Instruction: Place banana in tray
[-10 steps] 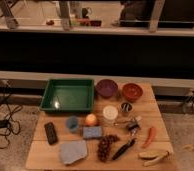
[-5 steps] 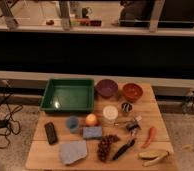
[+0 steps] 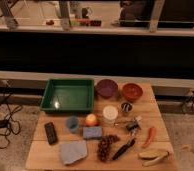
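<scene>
The banana is pale yellow and lies on the wooden table's front right corner, next to an orange-red pepper. The dark-green tray stands at the table's back left, and nothing lies in it. My right gripper is at the right edge of the camera view, and no arm shows near the banana or the tray.
A purple bowl and an orange bowl stand to the right of the tray. Mid-table are a white cup, an orange fruit, a blue cup and a metal item. Grapes, a black-handled tool, a grey cloth and a black remote lie in front.
</scene>
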`<state>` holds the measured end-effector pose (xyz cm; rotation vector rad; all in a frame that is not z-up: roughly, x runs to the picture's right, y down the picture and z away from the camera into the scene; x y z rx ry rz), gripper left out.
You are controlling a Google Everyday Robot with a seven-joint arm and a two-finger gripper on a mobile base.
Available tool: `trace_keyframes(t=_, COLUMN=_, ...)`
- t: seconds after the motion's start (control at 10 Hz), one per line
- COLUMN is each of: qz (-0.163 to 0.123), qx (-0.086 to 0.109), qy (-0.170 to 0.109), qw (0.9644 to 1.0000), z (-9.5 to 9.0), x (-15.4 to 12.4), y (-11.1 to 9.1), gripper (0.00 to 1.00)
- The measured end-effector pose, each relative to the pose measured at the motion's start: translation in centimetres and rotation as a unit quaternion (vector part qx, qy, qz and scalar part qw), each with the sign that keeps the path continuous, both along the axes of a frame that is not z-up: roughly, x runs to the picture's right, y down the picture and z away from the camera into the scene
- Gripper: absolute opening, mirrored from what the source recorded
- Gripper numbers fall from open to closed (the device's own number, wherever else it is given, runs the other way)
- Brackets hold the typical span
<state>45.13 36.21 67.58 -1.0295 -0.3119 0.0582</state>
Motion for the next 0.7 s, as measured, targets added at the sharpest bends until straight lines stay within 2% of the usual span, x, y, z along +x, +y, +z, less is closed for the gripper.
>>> trace_keyframes(t=0.4, qz=0.000, qx=0.016, qy=-0.032, qw=0.9994, z=0.8, x=-4.4, y=-1.5, gripper=0.80)
trace_keyframes(t=0.7, qz=0.007, qx=0.032, qy=-0.048, qw=0.9983, z=0.9, x=-5.9, y=-2.4, gripper=0.80)
